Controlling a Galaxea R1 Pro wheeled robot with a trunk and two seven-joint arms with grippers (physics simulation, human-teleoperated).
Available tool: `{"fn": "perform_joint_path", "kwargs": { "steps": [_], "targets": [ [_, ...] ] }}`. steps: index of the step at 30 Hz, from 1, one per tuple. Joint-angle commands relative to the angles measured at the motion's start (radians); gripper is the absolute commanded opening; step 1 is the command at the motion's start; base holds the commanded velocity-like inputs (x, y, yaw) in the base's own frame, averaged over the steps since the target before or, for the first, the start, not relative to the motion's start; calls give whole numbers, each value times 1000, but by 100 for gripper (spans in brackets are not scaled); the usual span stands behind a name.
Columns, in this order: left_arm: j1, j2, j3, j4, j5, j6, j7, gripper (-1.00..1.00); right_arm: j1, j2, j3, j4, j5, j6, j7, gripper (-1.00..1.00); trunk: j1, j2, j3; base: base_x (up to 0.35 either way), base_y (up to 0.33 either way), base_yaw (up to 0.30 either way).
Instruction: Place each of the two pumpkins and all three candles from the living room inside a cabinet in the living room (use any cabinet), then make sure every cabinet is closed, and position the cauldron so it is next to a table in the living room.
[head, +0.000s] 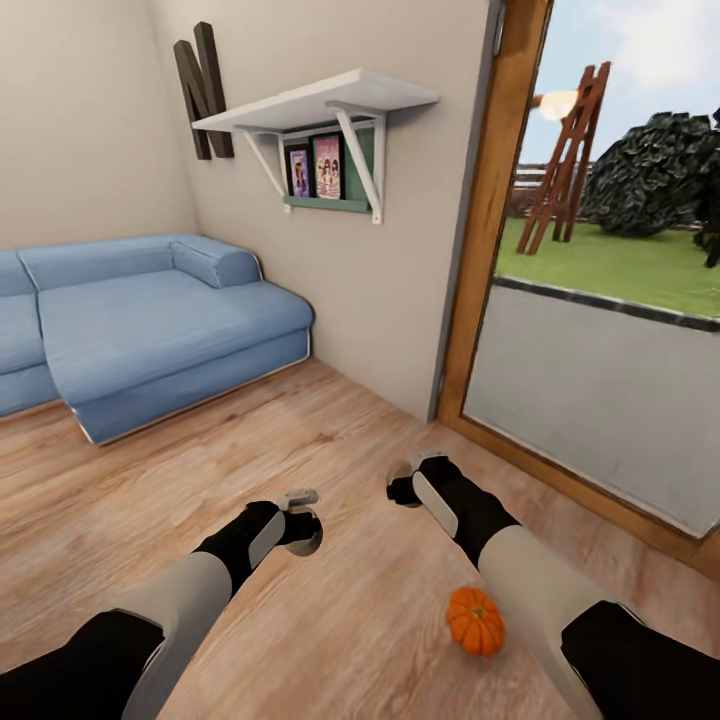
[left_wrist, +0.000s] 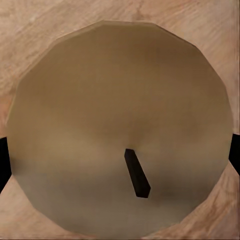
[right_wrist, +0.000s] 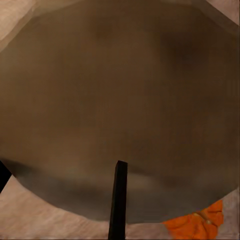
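Head view shows your left fingers (head: 303, 520) gripping one candle (left_wrist: 120, 132) and your right fingers (head: 408, 485) gripping another candle (right_wrist: 120, 105), both over the plank floor (head: 300, 440); a pumpkin (head: 475, 621) lies on the floor beneath your right forearm.

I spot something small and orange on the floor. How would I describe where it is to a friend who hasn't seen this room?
Start at the big glass door with the wooden frame, looking out on the lawn. On the light plank floor in front of it, beside the robot's right forearm, sits the pumpkin. It is squat, ribbed and bright orange, the only orange thing on the pale wood.
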Motion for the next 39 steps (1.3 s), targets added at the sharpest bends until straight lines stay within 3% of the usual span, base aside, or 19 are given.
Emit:
{"fn": "perform_joint_path", "kwargs": {
  "steps": [1,24,30,39],
  "targets": [
    [0,1,-7,-3,11,5,8,-100,-1,0,5,1,-10,2,-10,-100,-1,0,-1,-311,66,-287],
    [0,-1,-7,-3,11,4,8,-100,-1,0,5,12,-10,2,-10,-100,-1,0,16,-310,123,-278],
    [0,-1,-7,1,11,5,8,-100,-1,0,5,12,-11,2,-10,-100,-1,0,23,-68,27,-239],
    [0,1,-6,2,11,8,5,-100,-1,0,6,12,-11,2,-9,-100,-5,2,64,-2,1,-146]
  ]
}}
